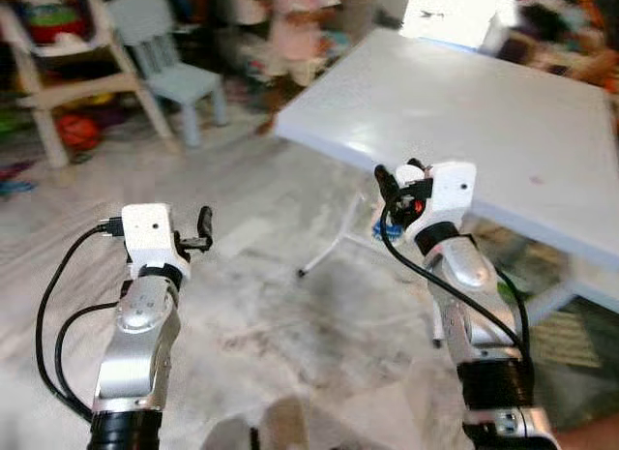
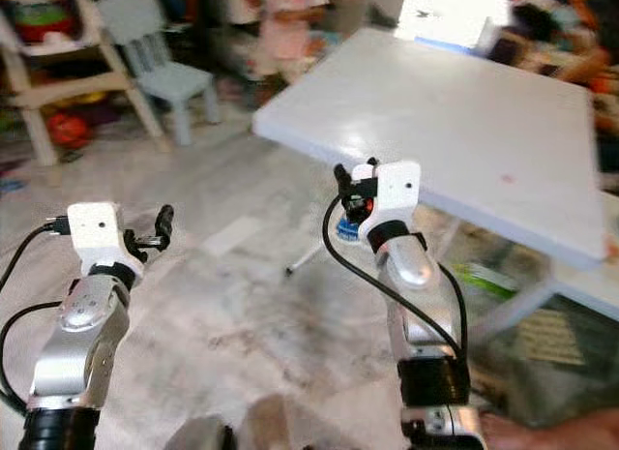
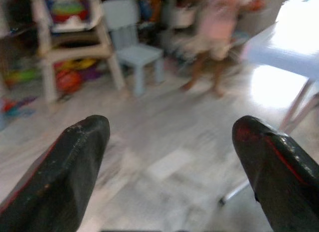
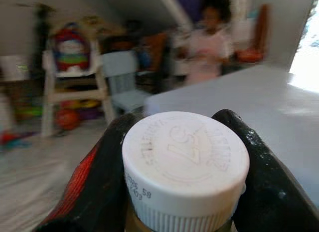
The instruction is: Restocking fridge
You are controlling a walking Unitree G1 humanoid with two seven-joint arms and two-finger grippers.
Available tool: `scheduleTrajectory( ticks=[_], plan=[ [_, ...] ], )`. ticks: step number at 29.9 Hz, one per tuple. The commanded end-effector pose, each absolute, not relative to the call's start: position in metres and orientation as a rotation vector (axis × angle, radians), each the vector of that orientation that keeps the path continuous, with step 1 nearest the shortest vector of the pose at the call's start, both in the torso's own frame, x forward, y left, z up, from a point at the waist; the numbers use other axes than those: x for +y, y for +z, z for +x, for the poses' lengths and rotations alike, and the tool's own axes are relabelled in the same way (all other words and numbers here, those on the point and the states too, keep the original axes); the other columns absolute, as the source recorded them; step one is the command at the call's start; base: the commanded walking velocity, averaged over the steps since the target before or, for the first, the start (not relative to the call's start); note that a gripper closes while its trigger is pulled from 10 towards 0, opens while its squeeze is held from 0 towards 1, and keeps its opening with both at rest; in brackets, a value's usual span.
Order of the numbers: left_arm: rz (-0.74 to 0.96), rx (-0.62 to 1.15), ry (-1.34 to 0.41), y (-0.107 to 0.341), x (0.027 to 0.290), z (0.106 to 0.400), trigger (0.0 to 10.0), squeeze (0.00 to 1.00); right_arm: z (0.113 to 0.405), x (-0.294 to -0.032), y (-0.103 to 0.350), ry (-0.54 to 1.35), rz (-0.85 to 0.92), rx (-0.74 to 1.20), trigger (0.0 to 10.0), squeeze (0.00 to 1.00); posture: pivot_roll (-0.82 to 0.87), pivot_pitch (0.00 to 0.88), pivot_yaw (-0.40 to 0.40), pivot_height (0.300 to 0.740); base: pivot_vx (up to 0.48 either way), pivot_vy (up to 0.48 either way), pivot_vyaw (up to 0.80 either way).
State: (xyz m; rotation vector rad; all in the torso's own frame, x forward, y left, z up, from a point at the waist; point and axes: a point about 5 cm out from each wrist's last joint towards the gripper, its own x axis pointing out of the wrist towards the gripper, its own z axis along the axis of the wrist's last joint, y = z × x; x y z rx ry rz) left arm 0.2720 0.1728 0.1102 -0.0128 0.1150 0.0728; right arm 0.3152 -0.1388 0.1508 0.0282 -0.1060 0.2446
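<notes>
Step judged: carrying, item in transit toward fridge; no fridge seen among white folding table [image 1: 503,121], pale-blue child's chair [image 1: 174,73] and person in pink [image 4: 209,42].

Small container with white ribbed screw cap [image 4: 185,164] pinched between fingers of right gripper [image 1: 395,182], raised near table edge. Long axis judged upright, across fingers, cap facing wrist camera.

Left gripper [image 1: 204,227] spread, nothing held.

Next: fridge to be located, grip to be kept firm.

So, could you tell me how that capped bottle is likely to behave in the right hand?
The bottle is probably rigid, held just below its ribbed cap, which should resist slipping. The right hand grips only near the top, so it might swing.
</notes>
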Motion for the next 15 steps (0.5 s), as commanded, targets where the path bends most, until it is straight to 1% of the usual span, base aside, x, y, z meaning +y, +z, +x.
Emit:
scheduleTrajectory(
  ticks=[1, 15],
  plan=[
    [0.001, 0.086, 0.057, 0.1174, 0.1679, 0.2735, 10.0, 0.00, 0.3172, -0.1379, 0.1608, 0.243, 0.028, -0.143, 10.0, 0.00, 0.08, 0.000, -0.061, 0.740, 0.000, 0.000, 0.80],
    [0.062, 0.100, 0.117, 0.1172, 0.1692, 0.2740, 10.0, 0.00, 0.3182, -0.1316, 0.1592, 0.244, 0.047, -0.137, 10.0, 0.00, 0.10, 0.000, -0.049, 0.740, 0.000, 0.000, 0.80]
  ],
)
